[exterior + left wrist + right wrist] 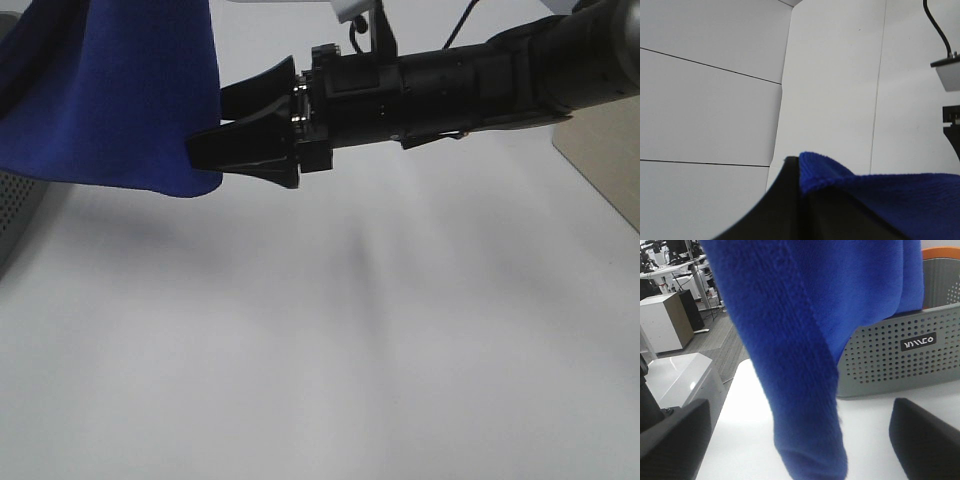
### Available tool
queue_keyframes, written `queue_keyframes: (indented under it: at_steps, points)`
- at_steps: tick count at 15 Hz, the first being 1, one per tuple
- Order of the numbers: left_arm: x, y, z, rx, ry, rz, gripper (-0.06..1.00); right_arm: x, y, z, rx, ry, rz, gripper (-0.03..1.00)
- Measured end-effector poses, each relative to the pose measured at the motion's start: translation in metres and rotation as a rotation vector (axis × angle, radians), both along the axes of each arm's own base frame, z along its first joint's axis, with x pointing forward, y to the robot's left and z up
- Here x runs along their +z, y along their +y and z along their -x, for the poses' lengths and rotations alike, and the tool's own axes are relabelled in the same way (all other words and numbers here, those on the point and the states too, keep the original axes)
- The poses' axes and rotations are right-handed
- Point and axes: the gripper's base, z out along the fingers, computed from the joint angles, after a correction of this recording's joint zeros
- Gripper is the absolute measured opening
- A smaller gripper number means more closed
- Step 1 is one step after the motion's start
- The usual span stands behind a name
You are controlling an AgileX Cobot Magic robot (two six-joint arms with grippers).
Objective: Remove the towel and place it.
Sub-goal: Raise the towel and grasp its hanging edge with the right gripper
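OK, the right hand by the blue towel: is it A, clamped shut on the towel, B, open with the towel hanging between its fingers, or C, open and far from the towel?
B: in the right wrist view the fingers of the right hand stand wide apart, and the blue towel hangs between them.

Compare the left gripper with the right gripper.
The left gripper is shut, pinching the towel by its edge; the right gripper stands wide open, gripping nothing. The left gripper holds the towel; the right gripper only has it hanging between its fingers. Both are black and at the towel.
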Motion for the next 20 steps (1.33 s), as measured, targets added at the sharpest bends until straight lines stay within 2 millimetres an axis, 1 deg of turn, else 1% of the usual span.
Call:
queue_keyframes:
  at_steps: [2, 5, 6, 7, 8, 9, 10, 12, 13, 14, 16, 17, 18, 20]
  points:
    - [0.0, 0.0, 0.0, -0.001, 0.001, 0.001, 0.0, -0.007, 0.017, 0.002, 0.026, 0.007, 0.013, 0.93]
    - [0.0, 0.0, 0.0, -0.001, 0.001, 0.001, 0.0, -0.012, 0.021, 0.003, 0.031, 0.02, 0.025, 0.93]
    - [0.0, 0.0, 0.0, -0.001, 0.001, 0.001, 0.0, -0.012, 0.021, 0.003, 0.03, 0.02, 0.027, 0.91]
    - [0.0, 0.0, 0.0, -0.001, 0.001, 0.001, 0.0, -0.012, 0.021, 0.003, 0.03, 0.021, 0.027, 0.86]
    - [0.0, 0.0, 0.0, -0.001, 0.001, 0.001, 0.0, -0.012, 0.021, 0.003, 0.03, 0.021, 0.027, 0.76]
    - [0.0, 0.0, 0.0, -0.001, 0.001, 0.001, 0.0, -0.013, 0.021, 0.003, 0.029, 0.021, 0.027, 0.69]
    - [0.0, 0.0, 0.0, -0.001, 0.002, 0.001, 0.0, -0.013, 0.021, 0.003, 0.027, 0.024, 0.029, 0.56]
    - [0.0, 0.0, 0.0, 0.0, 0.004, 0.0, 0.0, -0.014, 0.021, 0.001, 0.008, 0.027, 0.043, 0.27]
    - [0.0, 0.0, 0.0, 0.0, 0.004, 0.0, 0.0, -0.014, 0.021, 0.001, 0.007, 0.026, 0.044, 0.14]
    - [0.0, 0.0, 0.0, 0.0, 0.004, 0.0, 0.0, -0.014, 0.021, 0.001, 0.007, 0.028, 0.045, 0.04]
    - [0.0, 0.0, 0.0, 0.0, 0.004, -0.001, 0.0, -0.014, 0.021, 0.002, 0.008, 0.058, 0.04, 0.02]
    - [0.0, 0.0, 0.0, 0.0, 0.004, -0.001, 0.0, -0.014, 0.021, 0.002, 0.001, 0.107, 0.042, 0.02]
    - [0.0, 0.0, 0.0, 0.0, 0.005, -0.001, 0.0, -0.015, 0.021, 0.001, -0.025, 0.218, 0.056, 0.02]
    - [-0.001, 0.0, 0.0, 0.0, 0.009, 0.002, 0.0, -0.012, 0.019, 0.003, -0.038, 0.297, 0.104, 0.02]
